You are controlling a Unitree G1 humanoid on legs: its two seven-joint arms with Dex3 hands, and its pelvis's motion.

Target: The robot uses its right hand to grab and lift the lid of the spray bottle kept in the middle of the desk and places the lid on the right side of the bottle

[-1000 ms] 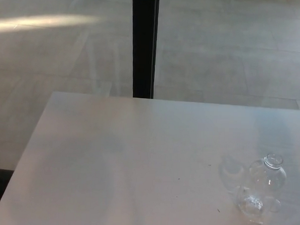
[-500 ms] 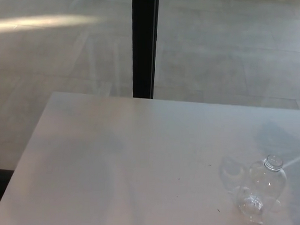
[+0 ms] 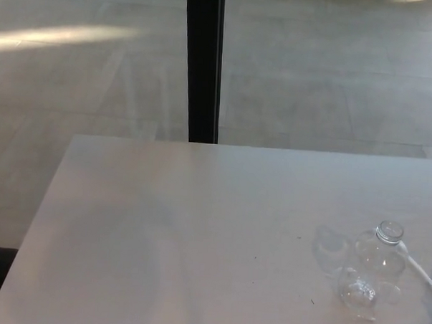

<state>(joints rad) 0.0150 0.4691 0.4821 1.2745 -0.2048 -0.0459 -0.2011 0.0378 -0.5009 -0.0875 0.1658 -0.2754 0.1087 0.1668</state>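
Observation:
A clear spray bottle (image 3: 384, 254) stands on the white desk (image 3: 199, 226) near the picture's right edge, its round neck opening (image 3: 390, 230) facing up. The clear rounded shape below the neck is the bottle's own lower part, seen through its clear wall. Neither of my hands shows in the head view.
A thin white streak (image 3: 424, 275) runs from the bottle's right side to the picture's right edge, with a darker patch (image 3: 431, 315) below it. A black post (image 3: 203, 64) stands behind the desk's far edge, with grey floor beyond.
The whole picture has shifted slightly, so the camera moved. A white streak and a darker patch have come in at the right edge beside the bottle. The bottle itself stays put.

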